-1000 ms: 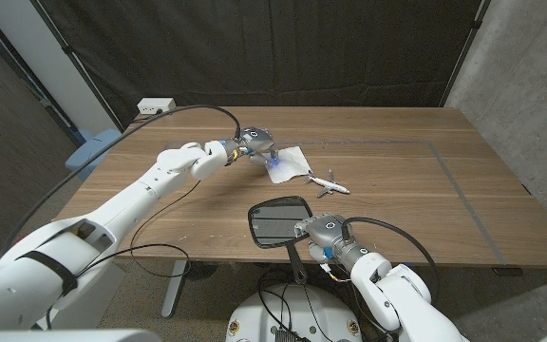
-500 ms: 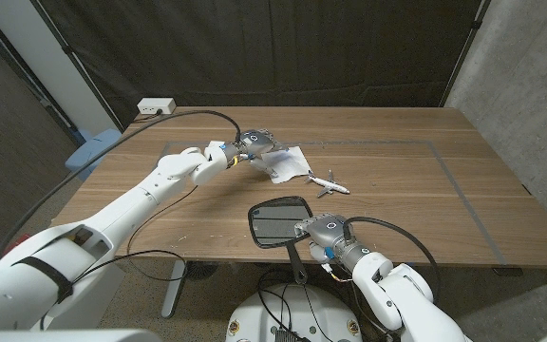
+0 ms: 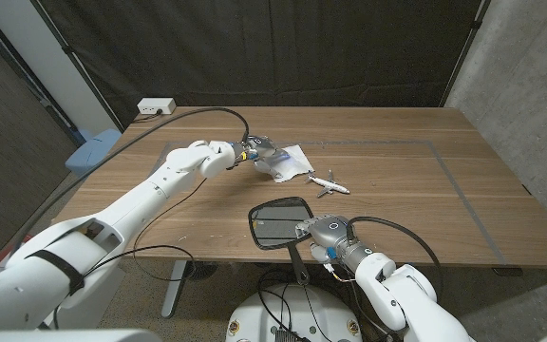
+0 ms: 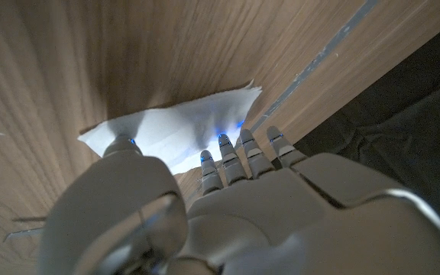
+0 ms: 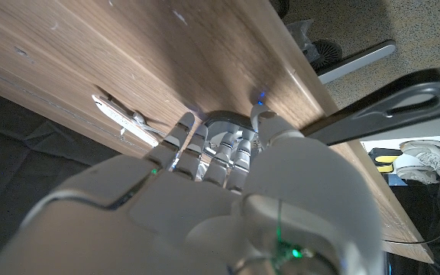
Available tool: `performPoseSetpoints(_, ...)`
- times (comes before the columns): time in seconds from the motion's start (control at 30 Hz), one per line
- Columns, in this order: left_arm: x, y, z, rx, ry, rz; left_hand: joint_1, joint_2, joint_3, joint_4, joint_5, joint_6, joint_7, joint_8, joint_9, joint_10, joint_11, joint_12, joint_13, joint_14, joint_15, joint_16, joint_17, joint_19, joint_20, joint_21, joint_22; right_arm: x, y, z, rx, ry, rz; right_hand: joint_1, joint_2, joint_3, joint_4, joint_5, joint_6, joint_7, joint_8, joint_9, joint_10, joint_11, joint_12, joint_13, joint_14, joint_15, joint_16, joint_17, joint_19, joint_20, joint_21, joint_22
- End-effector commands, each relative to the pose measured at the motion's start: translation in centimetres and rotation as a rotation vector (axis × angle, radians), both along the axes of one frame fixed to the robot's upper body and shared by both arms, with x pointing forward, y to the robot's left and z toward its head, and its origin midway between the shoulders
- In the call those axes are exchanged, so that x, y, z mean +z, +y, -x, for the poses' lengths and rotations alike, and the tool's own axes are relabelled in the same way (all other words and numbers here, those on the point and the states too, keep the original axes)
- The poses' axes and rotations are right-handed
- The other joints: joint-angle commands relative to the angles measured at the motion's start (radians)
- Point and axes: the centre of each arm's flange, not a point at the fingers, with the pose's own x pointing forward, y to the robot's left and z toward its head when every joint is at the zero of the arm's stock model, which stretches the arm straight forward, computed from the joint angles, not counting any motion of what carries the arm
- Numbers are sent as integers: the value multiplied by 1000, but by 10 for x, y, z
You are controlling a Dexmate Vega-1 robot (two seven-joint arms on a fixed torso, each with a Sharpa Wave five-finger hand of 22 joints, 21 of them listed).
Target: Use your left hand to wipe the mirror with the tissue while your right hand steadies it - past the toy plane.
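Left hand [image 3: 257,147] is out at the far side of the counter [image 3: 406,190], fingertips [image 4: 222,143] down on the white tissue [image 3: 287,162]. The wrist view has the thumb on one edge and the fingers on the sheet, so a grasp is forming, but I can't call it gripped or lifted. Just beside the tissue, toward the robot's right, sits the toy plane [image 3: 327,183]. Nearer the front edge, the right hand [image 3: 325,234] is closed around the mirror [image 3: 279,221] where the handle [image 5: 388,103] meets the frame; the glass lies face up on the counter and the handle sticks out past the edge.

So steadying looks done, tissue pickup is under way, and carrying it over and wiping are all left. The palm covers where the fingers meet the tissue, and the right fingers curl out of sight under the hand.
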Motion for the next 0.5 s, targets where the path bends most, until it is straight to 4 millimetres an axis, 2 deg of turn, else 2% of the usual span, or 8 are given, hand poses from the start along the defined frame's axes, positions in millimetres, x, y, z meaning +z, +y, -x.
performPoseSetpoints(0.03, -5, -17, -1, -25, -14, -84, 112, -11, 16, -57, 8, 143, -16, 55, 6, 126, -53, 44, 4, 65, -88, 37, -26, 30, -19, 11, 0, 2, -3, 0, 0, 2, -31, 0, -7, 5, 4, 0, -2, 3, 2, 1, 6, 0, 4, 5, 5, -28, 4, 3, 2, 2, 7, 4)
performPoseSetpoints(0.1, -5, -18, 1, -48, -47, -78, 142, -4, 22, -72, 6, 196, -30, 69, 5, 209, -62, 64, 5, 113, -110, 56, -33, 57, -29, 21, 0, 1, -3, 0, -2, 4, -35, -1, -8, 5, 5, 0, -2, 3, 2, 1, 6, 0, 4, 5, 5, -28, 4, 3, 2, 2, 8, 4)
performPoseSetpoints(0.13, -5, -18, 2, -64, -64, -75, 170, 5, 30, -86, 4, 260, -27, 89, 4, 264, -70, 72, 5, 155, -130, 69, -39, 72, -39, 27, 0, 1, -3, 0, -1, 4, -32, -1, -8, 6, 5, -1, -3, 4, 2, 1, 5, -2, 4, 5, 5, -27, 4, 3, 2, 2, 8, 4)
performPoseSetpoints(0.23, -5, -17, 4, -101, -112, -59, 231, 29, 52, -115, -7, 400, -34, 129, 1, 390, -74, 87, 4, 232, -165, 91, -47, 113, -61, 45, 1, 1, -3, -1, -2, 7, -32, -3, -9, 6, 6, -1, -4, 4, 2, 1, 5, 1, 4, 5, 5, -27, 4, 3, 1, 2, 8, 5)
performPoseSetpoints(0.4, -6, -15, 5, -122, -153, -45, 302, 59, 81, -150, -45, 578, -25, 168, -5, 552, -70, 88, 2, 368, -184, 113, -56, 172, -91, 71, -1, 1, -4, -2, -5, 9, -34, -5, -11, 7, 6, -2, -5, 3, 2, 1, 5, 1, 4, 5, 4, -26, 3, 3, 1, 3, 9, 5)
performPoseSetpoints(0.5, -8, -11, 7, -165, -200, -10, 379, 100, 128, -187, -92, 736, -6, 203, -7, 711, -66, 101, 11, 491, -192, 125, -56, 222, -117, 94, -2, 1, -4, -3, -4, 11, -33, -6, -11, 7, 7, -3, -5, 4, 2, 1, 6, 0, 4, 5, 4, -26, 3, 3, 0, 3, 9, 5)
